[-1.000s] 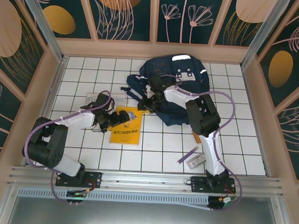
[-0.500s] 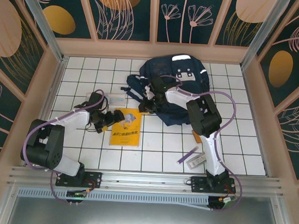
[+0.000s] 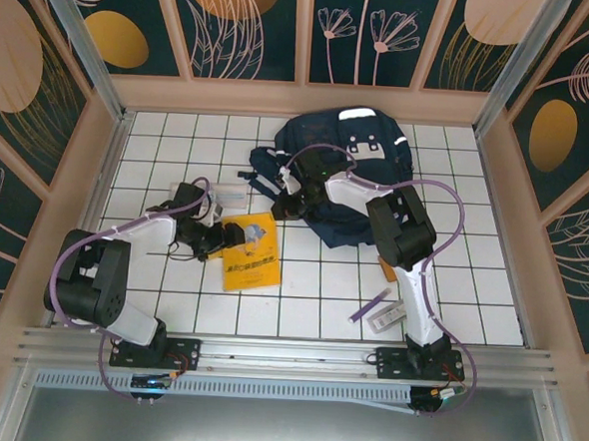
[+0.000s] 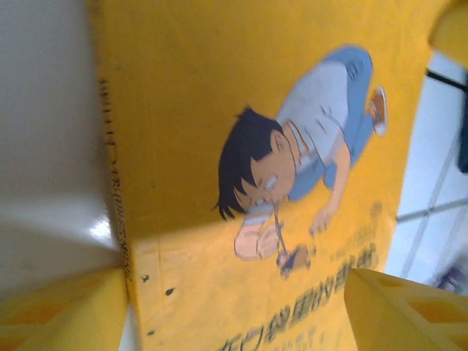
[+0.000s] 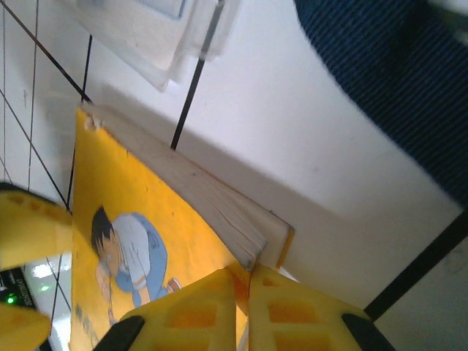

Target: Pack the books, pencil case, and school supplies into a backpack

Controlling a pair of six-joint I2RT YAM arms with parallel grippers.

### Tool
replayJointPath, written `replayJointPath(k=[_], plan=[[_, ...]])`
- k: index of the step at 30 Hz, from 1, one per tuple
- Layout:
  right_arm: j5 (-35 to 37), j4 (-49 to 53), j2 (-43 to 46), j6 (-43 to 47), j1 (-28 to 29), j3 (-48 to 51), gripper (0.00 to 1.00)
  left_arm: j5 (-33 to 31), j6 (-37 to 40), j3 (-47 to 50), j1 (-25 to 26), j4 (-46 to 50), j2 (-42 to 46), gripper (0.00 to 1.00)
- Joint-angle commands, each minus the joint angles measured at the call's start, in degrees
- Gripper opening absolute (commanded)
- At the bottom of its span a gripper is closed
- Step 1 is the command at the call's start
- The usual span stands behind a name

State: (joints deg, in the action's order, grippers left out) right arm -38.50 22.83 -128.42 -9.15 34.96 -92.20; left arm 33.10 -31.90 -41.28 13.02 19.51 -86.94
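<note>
Moved: yellow book (image 3: 252, 253) has swung askew, far corner raised.
Backpack (image 3: 362, 175): rear of desk (image 3: 451, 280); book outside, lift judged starting.
Right tool (image 3: 285, 210): clamped on that corner.
Left tool (image 3: 223, 238): jaws apart, astride book's spine.

Table (image 3: 299, 316): backpack (image 3: 364, 155) at rear centre. The larger book (image 3: 254, 266) lies in front of it to the left, with the left gripper (image 3: 227, 236) at its left edge and the right gripper (image 3: 287, 210) at its far corner. A stationery pack (image 3: 226, 191) lies behind the book. The pen (image 3: 372, 305) and a second pack (image 3: 394, 313) lie front right.
</note>
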Motion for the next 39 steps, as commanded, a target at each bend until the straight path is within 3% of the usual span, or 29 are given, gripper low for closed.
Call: replayJointPath(k=[1, 5, 8, 14, 24, 28, 31, 36, 39], plan=[[-3.9, -1.1, -0.9, 2.5, 1.1, -0.7, 0.07, 12.9, 0.1, -2.0, 0.8, -7.9, 2.3, 0.66], [-4.5, -2.1, -0.3, 2.2, 0.7, 0.4, 0.03, 11.4, -1.0, -2.0, 0.8, -8.4, 4.3, 0.59], [-5.2, -2.9, 0.0, 1.9, 0.4, 1.2, 0.03, 10.6, -3.1, -1.0, 0.8, -10.4, 4.9, 0.45], [-5.9, -4.4, 1.1, 1.7, 0.1, 2.5, 0.02, 7.7, -8.7, 0.1, 0.8, -15.6, 3.9, 0.4], [-5.4, -5.6, 1.9, 1.0, -0.3, 4.2, 0.03, -1.9, -18.8, 3.6, 0.8, -19.8, 1.2, 0.47], [-0.8, -5.9, 3.7, 0.0, -0.2, 5.6, 0.18, -14.5, -17.1, 1.4, 0.8, -8.1, 1.9, 0.57], [5.2, -1.7, 6.1, -1.8, 0.2, 5.0, 0.27, -19.9, -18.1, 1.2, 0.8, -2.1, 1.8, 0.6], [6.5, 2.8, 12.1, -3.0, 1.4, 8.9, 0.36, -17.1, -18.9, 3.3, 0.8, -1.5, 2.2, 0.67], [7.7, 5.6, 12.9, -1.4, 2.8, 10.6, 0.37, -8.0, -19.0, 5.9, 1.0, -8.7, 2.0, 0.68]])
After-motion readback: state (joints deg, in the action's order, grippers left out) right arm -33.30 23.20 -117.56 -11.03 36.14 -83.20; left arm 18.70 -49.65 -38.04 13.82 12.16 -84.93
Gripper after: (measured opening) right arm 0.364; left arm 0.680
